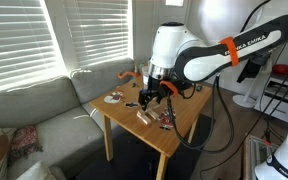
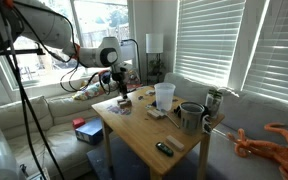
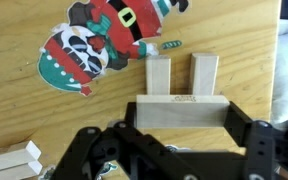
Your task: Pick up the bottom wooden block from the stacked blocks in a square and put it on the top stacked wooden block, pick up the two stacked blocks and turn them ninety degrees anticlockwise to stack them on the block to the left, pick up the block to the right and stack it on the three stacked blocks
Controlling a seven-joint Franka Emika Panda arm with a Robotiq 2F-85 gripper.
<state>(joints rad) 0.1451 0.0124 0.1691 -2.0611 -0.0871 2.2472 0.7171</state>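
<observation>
In the wrist view the claw [image 3: 181,120] is closed on one pale wood block [image 3: 181,110]. The block lies sideways between the black fingers [image 3: 246,125]. Each finger touches one end of it. I cannot tell if the block is up off the counter [image 3: 234,30] or resting on it.

Just past it lie two more blocks [image 3: 159,75]. They are side by side with a gap between them, and they point away from the claw. Their near ends are right next to the held block, but I cannot tell if they touch it. A spare pair of blocks [image 3: 9,160] pokes in at the lower left corner, well apart from the rest.

A bright picture [image 3: 89,45] of a skull man in a red suit lies flat on the wood beyond the blocks. A small green thing [image 3: 171,44] sits beside it.

In both exterior views the claw [image 1: 147,97] [image 2: 121,85] hangs low over the counter [image 1: 184,118] [image 2: 134,125], near one end. A clear cup [image 2: 164,95] and a dark mug [image 2: 190,116] stand further along the counter.
</observation>
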